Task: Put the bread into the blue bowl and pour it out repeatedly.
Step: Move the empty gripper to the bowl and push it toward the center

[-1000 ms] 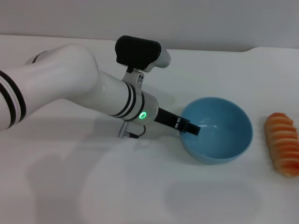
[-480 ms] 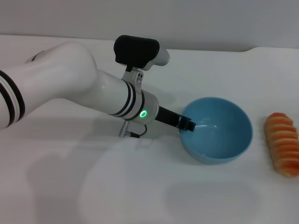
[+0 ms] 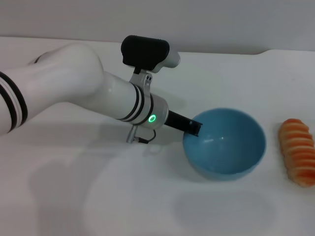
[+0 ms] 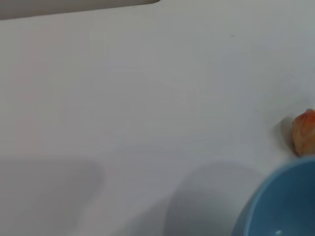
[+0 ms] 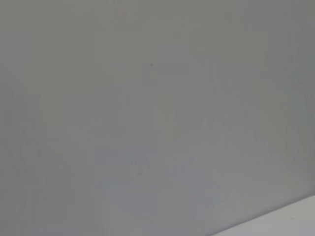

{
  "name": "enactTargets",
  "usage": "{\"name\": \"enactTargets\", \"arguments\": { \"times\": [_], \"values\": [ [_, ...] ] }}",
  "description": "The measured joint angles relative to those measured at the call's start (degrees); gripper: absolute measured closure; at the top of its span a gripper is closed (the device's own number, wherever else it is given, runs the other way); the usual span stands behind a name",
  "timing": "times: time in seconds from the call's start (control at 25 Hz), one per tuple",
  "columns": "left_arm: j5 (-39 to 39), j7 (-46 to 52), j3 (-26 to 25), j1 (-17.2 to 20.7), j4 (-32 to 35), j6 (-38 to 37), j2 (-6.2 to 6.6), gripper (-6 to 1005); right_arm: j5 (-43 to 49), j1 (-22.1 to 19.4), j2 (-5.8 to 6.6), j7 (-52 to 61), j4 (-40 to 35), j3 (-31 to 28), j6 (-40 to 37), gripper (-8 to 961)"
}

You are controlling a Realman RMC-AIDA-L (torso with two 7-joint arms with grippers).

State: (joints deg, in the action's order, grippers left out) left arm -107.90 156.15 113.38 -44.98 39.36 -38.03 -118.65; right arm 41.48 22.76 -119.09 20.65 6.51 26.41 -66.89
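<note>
The left gripper [image 3: 195,129] reaches in from the nine o'clock side of the head view and meets the blue bowl [image 3: 226,143] at the bowl's ten o'clock rim. Its black fingertip sits right on that rim edge, with dark finger visible on the inner side; the jaws look closed onto the rim, pinching the wall between them, though the outer finger is largely hidden by the bowl. The bowl is tipped, its mouth turned toward the camera and a little away from the arm, with its underside resting on the white surface [image 3: 123,196] at about five o'clock. Its inside shows only glossy blue with a small highlight.

The bread [image 3: 297,152] lies on the surface at three o'clock of the bowl, near it but not touching, its long axis running from twelve to six o'clock along the edge of the head view. It lies flat, ridged segments up.

In the left wrist view a curve of the blue bowl [image 4: 280,206] fills one corner, and one end of the bread [image 4: 304,132] shows just beyond its rim, with bare surface [image 4: 123,98] across the rest.

A green ring light glows on the left arm's wrist [image 3: 152,118], behind the fingers.

The right gripper is out of sight in every view; its wrist camera shows only a plain grey expanse.
</note>
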Motion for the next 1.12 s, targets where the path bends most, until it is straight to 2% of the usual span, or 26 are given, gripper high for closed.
{"name": "enactTargets", "arguments": {
  "times": [0.24,0.48,0.76,0.92,1.08,1.12],
  "values": [
    [-1.3,0.0,-1.0,-2.1,-0.8,0.0,0.72,996,0.0,0.0,-0.01,0.0,0.2,0.2,0.8,158],
    [-12.0,0.1,-5.0,-4.4,-0.3,1.6,0.56,997,0.1,0.8,0.06,0.4,0.4,0.4,4.4,158],
    [-19.2,0.8,-5.6,-8.5,-0.8,2.2,0.53,997,5.2,2.2,0.52,4.8,0.0,0.9,6.4,158],
    [-21.6,2.8,-5.6,-11.5,-2.7,0.6,0.50,998,16.6,3.5,1.07,19.3,-6.0,3.4,10.4,158],
    [-22.9,5.2,-6.9,-13.9,-5.9,-1.3,0.72,998,32.5,3.9,0.68,40.8,-19.4,7.1,16.2,158],
    [-23.5,5.5,-8.5,-14.4,-6.8,-2.1,0.81,998,40.9,3.9,0.56,53.4,-26.4,9.3,18.0,158]
  ]
}}
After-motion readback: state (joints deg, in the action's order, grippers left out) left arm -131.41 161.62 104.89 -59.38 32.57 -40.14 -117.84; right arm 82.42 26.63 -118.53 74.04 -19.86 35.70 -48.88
